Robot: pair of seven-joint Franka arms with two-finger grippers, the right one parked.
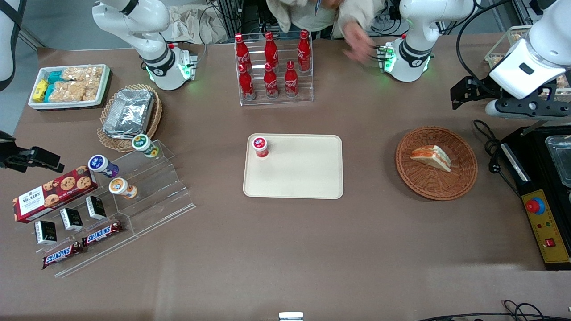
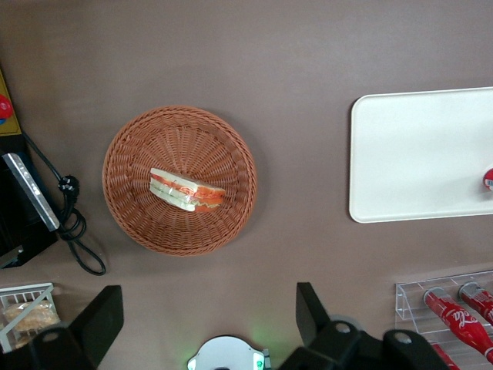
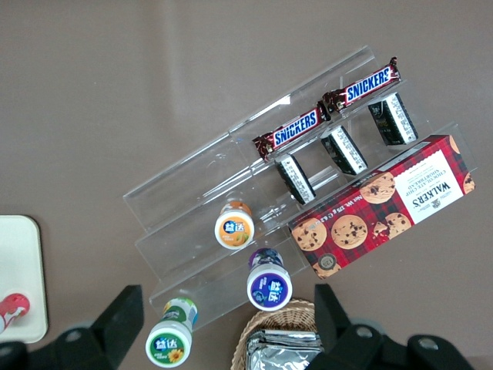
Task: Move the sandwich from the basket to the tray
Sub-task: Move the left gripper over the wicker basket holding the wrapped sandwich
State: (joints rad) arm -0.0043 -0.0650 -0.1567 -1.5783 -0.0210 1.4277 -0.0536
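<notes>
The sandwich point(image 1: 432, 157), a white bread wedge with orange and green filling, lies in the round reddish-brown basket point(image 1: 426, 183). Both also show in the left wrist view, the sandwich point(image 2: 187, 190) lying in the basket point(image 2: 185, 139). The cream tray point(image 1: 299, 174) lies flat at the table's middle, toward the parked arm from the basket; it also shows in the left wrist view point(image 2: 416, 154). My left gripper point(image 1: 461, 93) hangs high above the table, farther from the front camera than the basket. Its fingers point(image 2: 100, 317) stand wide apart and hold nothing.
A small red-capped bottle point(image 1: 260, 146) stands on the tray's corner. A rack of cola bottles point(image 1: 272, 67) stands farther back, and a person's hand point(image 1: 357, 44) reaches near it. A black control box point(image 1: 537, 209) and a cable point(image 1: 490, 151) lie beside the basket.
</notes>
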